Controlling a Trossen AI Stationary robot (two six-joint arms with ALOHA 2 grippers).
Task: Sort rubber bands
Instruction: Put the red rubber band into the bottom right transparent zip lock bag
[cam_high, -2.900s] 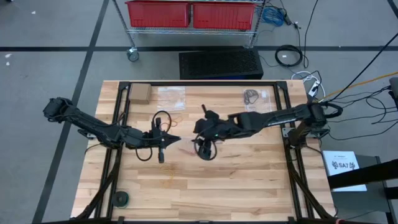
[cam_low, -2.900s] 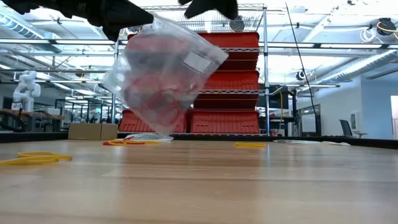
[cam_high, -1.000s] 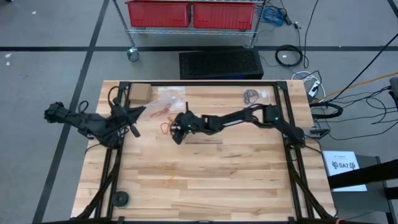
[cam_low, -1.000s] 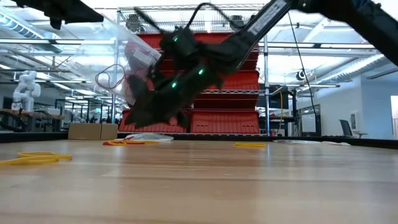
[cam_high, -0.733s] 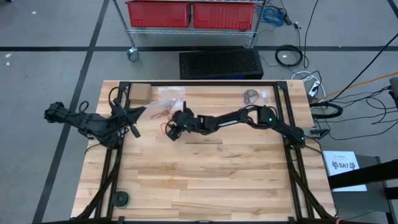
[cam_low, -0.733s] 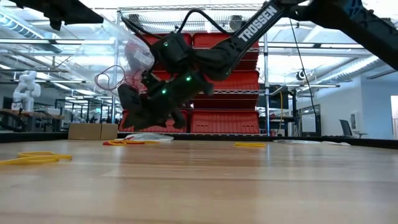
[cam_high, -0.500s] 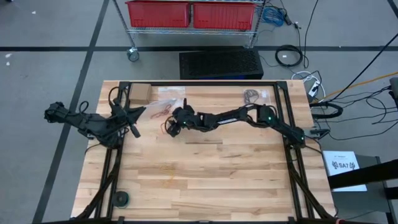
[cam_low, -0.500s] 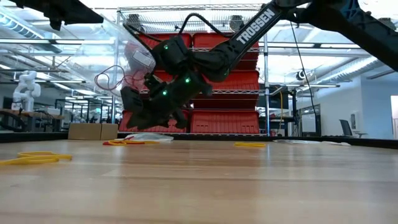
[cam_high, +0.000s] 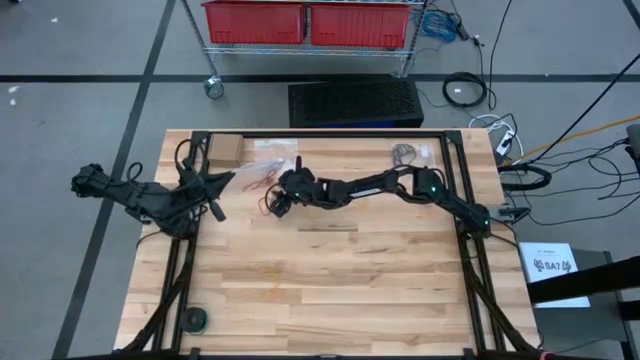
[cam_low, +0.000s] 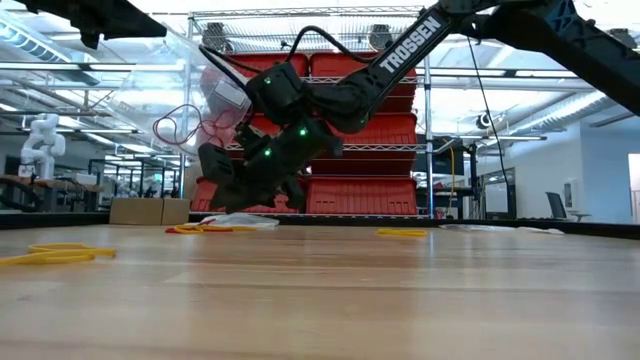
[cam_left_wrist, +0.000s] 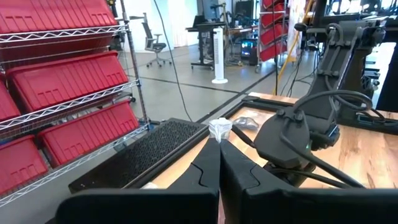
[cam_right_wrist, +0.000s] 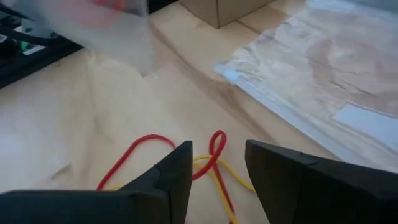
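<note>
Right gripper (cam_right_wrist: 214, 165): I log its fingers spread and empty over tangled red and yellow rubber bands (cam_right_wrist: 205, 163) at the table's (cam_high: 330, 290) far-left area, having crept closer this past second, so I judge a pick imminent. Left gripper (cam_left_wrist: 219, 163): fingers pressed together pinching a clear bag (cam_low: 185, 75); the low and right wrist views show that bag hanging aloft.

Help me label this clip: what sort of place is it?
Probably a robotics lab or workshop: wire shelving stacked with red bins, cables on the floor, and a white robot arm in the background.
</note>
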